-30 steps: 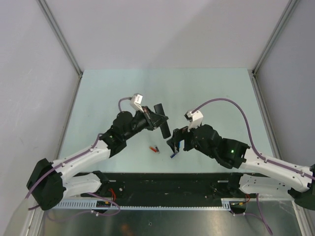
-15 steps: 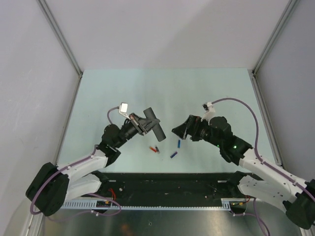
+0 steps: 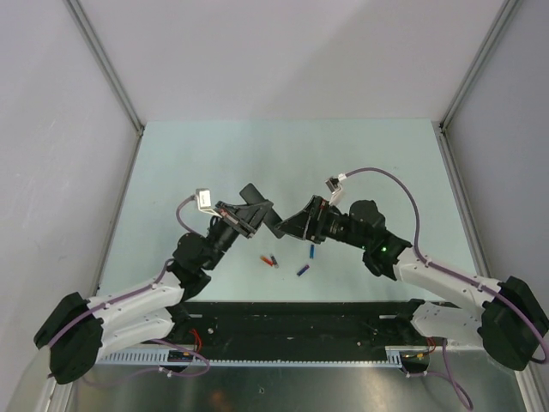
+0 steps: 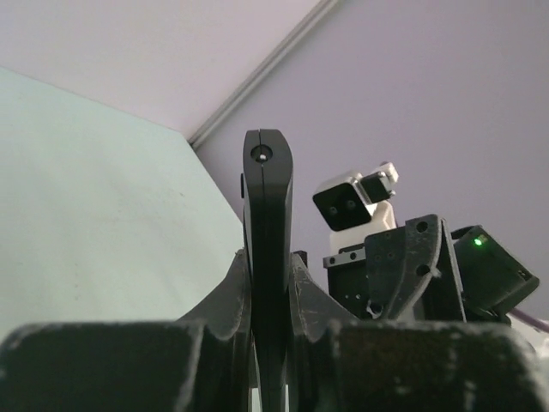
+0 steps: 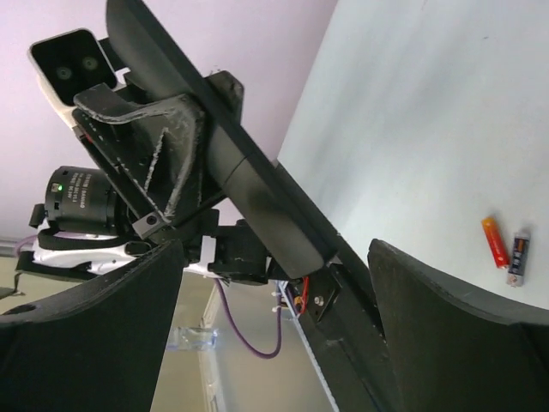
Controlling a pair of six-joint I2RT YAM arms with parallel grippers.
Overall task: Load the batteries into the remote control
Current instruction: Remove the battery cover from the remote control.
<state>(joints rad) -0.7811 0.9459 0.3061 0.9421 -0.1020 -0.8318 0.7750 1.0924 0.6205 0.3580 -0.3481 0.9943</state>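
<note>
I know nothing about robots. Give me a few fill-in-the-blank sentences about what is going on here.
1. The left jaws are clamped on the black ____.
2. The right jaws stand ____, holding nothing.
3. The blue batteries lie loose on the pale green ____.
Missing words: remote control; open; table.

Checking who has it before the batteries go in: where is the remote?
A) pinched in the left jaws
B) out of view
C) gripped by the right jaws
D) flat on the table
A: the remote stands edge-on, clamped between the left jaws and raised off the table, while the right jaws are wide open.
</note>
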